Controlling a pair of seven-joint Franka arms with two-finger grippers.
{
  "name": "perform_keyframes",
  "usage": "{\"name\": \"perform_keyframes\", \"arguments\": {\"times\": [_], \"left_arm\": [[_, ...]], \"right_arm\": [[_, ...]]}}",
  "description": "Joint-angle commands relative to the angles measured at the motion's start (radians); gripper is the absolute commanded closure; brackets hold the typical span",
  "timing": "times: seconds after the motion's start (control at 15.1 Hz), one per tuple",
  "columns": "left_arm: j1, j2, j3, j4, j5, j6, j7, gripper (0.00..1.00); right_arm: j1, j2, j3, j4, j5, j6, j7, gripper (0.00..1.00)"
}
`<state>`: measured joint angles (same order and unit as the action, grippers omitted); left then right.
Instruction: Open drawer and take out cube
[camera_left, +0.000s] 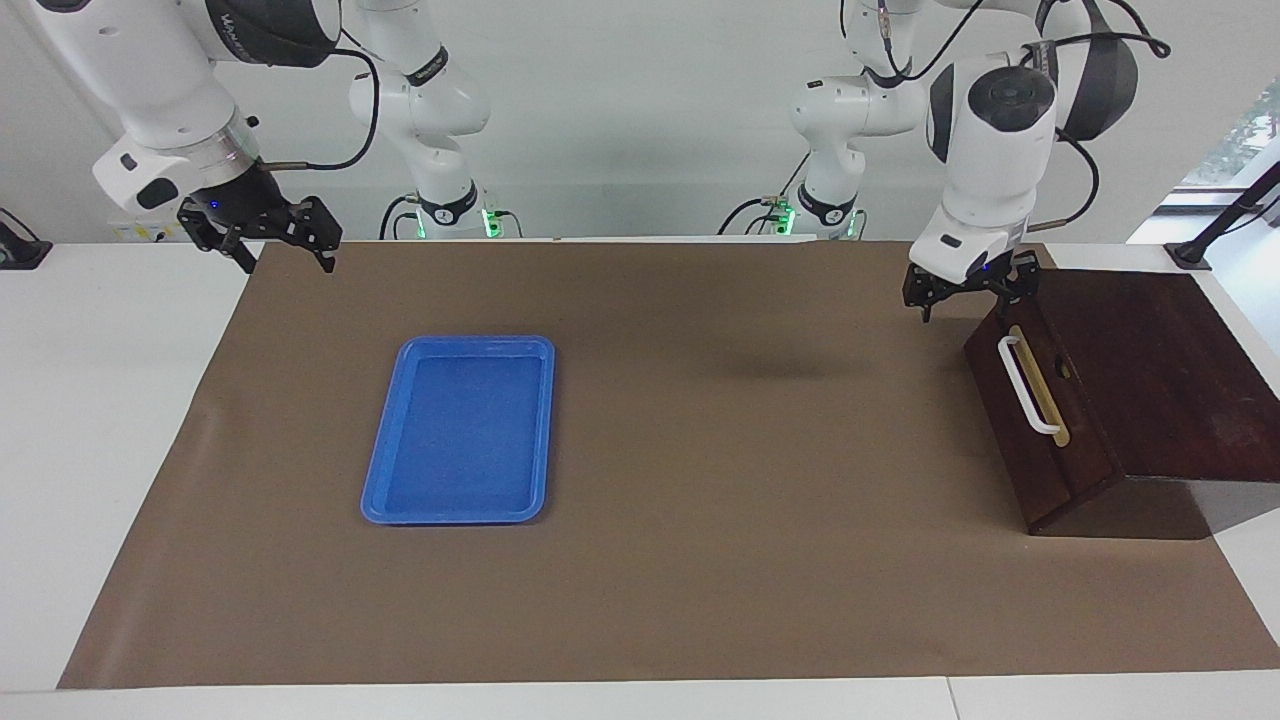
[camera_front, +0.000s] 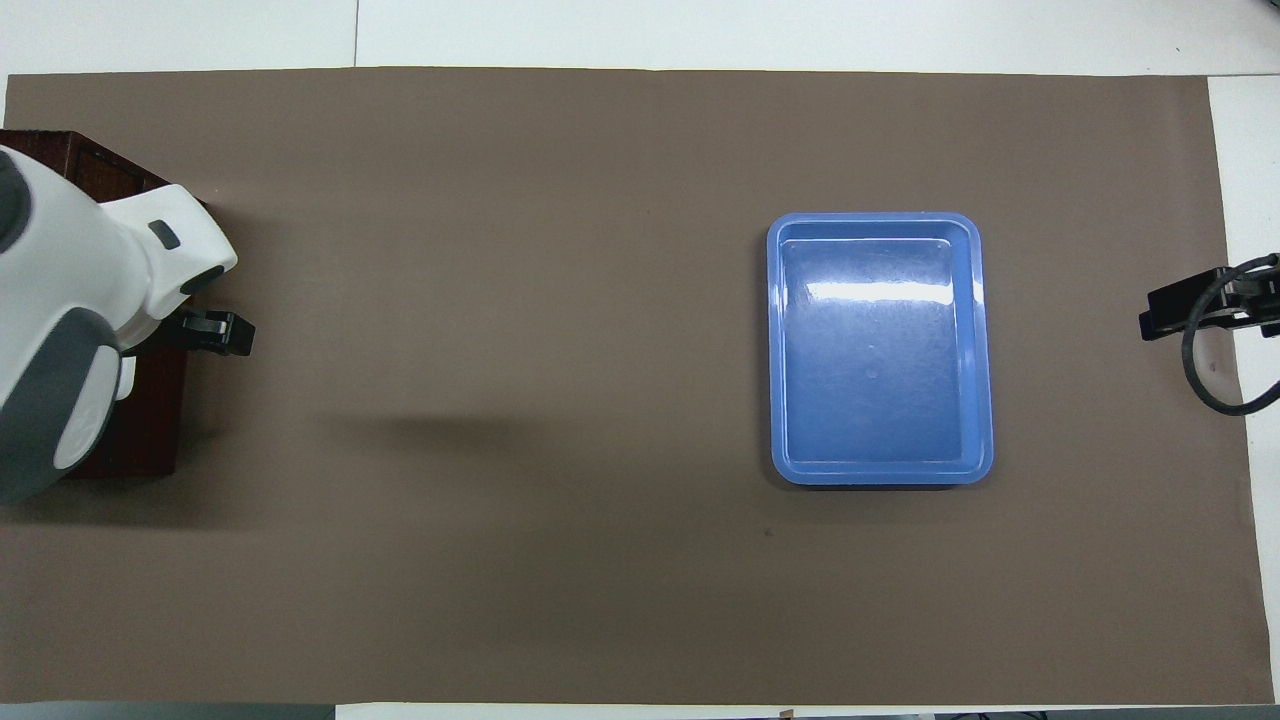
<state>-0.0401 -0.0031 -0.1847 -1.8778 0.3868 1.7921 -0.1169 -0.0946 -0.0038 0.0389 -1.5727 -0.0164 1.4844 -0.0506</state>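
The dark wooden box stands at the left arm's end of the table. Its drawer is shut, and its front with the white bar handle faces the middle of the table. My left gripper is open and hangs over the mat in front of the middle of the drawer's front, touching nothing. In the overhead view the left arm covers most of the box, and only part of the left gripper shows. My right gripper is open, empty, and waits over the mat's edge. The cube is hidden.
A flat blue tray lies empty on the brown mat toward the right arm's end; it also shows in the overhead view. The right gripper shows at that view's edge.
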Motion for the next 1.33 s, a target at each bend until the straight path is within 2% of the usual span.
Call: {"name": "perform_keyframes", "arguments": {"times": [0.0,0.27,0.46,0.73,1.26], "left_arm": [[-0.04,0.095,0.008,-0.012,0.133,0.088,-0.131,0.0],[0.02,0.136,0.014,-0.018,0.164,0.199,-0.13,0.0],[0.051,0.155,0.013,-0.037,0.228,0.231,-0.129,0.0],[0.089,0.161,0.014,-0.084,0.234,0.282,-0.135,0.0],[0.124,0.183,0.014,-0.109,0.261,0.332,-0.135,0.0]], "right_arm": [[-0.008,-0.012,0.007,-0.012,-0.008,0.01,-0.022,0.0],[-0.008,-0.012,0.007,-0.012,-0.008,0.01,-0.022,0.0],[-0.008,-0.012,0.007,-0.012,-0.008,0.01,-0.022,0.0],[-0.008,-0.012,0.007,-0.012,-0.008,0.01,-0.022,0.0],[-0.008,-0.012,0.007,-0.012,-0.008,0.01,-0.022,0.0]]}}
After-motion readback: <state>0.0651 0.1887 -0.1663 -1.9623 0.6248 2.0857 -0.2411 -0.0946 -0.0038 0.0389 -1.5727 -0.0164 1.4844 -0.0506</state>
